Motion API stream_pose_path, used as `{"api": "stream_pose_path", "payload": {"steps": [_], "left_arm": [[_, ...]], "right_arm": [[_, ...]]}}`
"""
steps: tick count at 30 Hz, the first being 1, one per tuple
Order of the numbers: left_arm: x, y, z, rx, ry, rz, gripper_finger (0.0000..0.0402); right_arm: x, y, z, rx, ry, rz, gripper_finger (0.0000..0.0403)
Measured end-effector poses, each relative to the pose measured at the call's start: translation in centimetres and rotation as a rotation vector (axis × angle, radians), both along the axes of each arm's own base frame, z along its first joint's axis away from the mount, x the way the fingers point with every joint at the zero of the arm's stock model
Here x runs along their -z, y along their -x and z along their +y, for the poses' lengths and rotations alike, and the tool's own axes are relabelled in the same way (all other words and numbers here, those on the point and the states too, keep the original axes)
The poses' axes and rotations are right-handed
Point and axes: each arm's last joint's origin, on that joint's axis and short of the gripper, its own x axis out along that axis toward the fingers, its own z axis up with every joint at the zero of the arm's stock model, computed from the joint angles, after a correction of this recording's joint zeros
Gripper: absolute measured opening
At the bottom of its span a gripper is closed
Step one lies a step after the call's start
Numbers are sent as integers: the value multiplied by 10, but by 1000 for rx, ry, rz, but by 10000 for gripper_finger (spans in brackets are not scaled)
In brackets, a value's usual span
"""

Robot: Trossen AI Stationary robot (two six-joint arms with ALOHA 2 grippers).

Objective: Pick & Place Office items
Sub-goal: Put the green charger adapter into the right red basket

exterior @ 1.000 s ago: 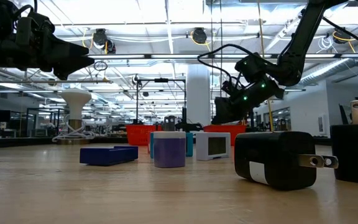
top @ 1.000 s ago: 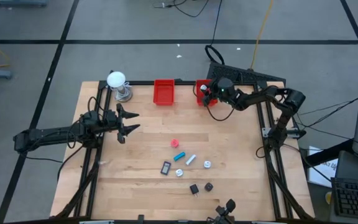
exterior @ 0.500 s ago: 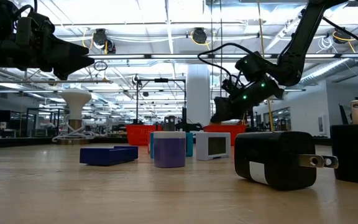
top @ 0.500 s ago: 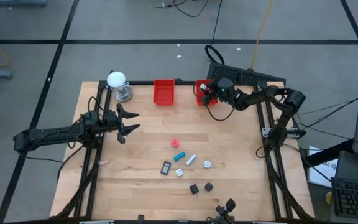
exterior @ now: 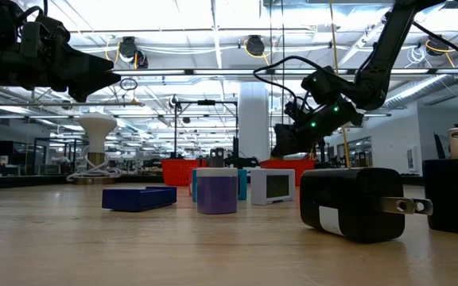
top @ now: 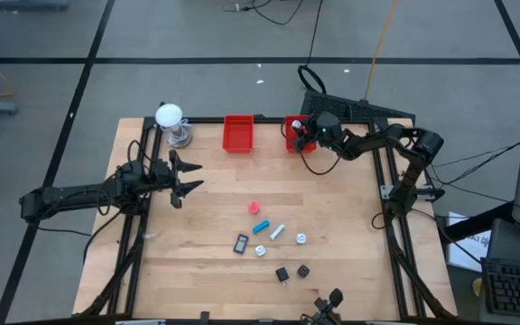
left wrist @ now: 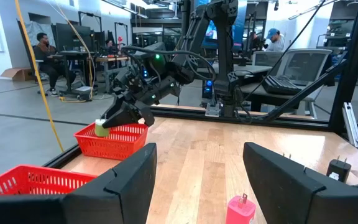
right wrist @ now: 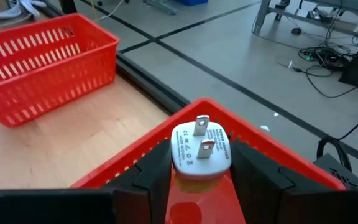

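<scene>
My right gripper (top: 299,133) is shut on a small white and yellow-green plug piece (right wrist: 199,149) above the right red bin (right wrist: 272,146) at the table's far edge. It also shows in the left wrist view (left wrist: 102,128). My left gripper (top: 184,177) is open and empty above the table's left side. Lying flat on the table's middle are a pink piece (top: 254,208), a cyan piece (top: 260,226), a pale blue piece (top: 277,231), two white round pieces (top: 301,239), a dark flat rectangle (top: 241,243) and two black cubes (top: 282,273). My right gripper pinches the plug piece by its two opposite sides (right wrist: 178,163) between its two fingers (right wrist: 157,171). The white face with the two metal prongs (right wrist: 201,127) points back toward the wrist. The fingers slant down from the table's right. The piece is lifted clear above the bin.
A second red bin (top: 237,132) stands left of the first at the far edge. A white ball on a metal stand (top: 170,119) is at the far left corner. Bare wood lies between the bins and the small pieces. People sit at desks beyond the table (left wrist: 42,53).
</scene>
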Motion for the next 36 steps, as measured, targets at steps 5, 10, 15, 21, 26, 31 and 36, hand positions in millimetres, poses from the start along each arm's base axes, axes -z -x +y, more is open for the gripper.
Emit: {"api": "stream_pose_path", "payload": {"steps": [5, 10, 15, 21, 26, 31, 36], "left_arm": [[0, 0, 0, 0, 0, 0, 244], [0, 0, 0, 0, 0, 0, 244], [0, 0, 0, 0, 0, 0, 244], [0, 0, 0, 0, 0, 0, 244], [0, 0, 0, 0, 0, 0, 244], [0, 0, 0, 0, 0, -1, 244], [0, 0, 0, 0, 0, 0, 244]], "right_arm": [[5, 1, 1, 4, -42, 30, 137], [6, 2, 2, 4, -53, 43, 137], [8, 3, 2, 3, -64, 56, 137], [8, 3, 3, 3, -69, 62, 137], [11, 4, 4, 3, -90, 87, 137], [12, 4, 4, 1, -98, 94, 137], [12, 4, 4, 1, -99, 95, 137]]}}
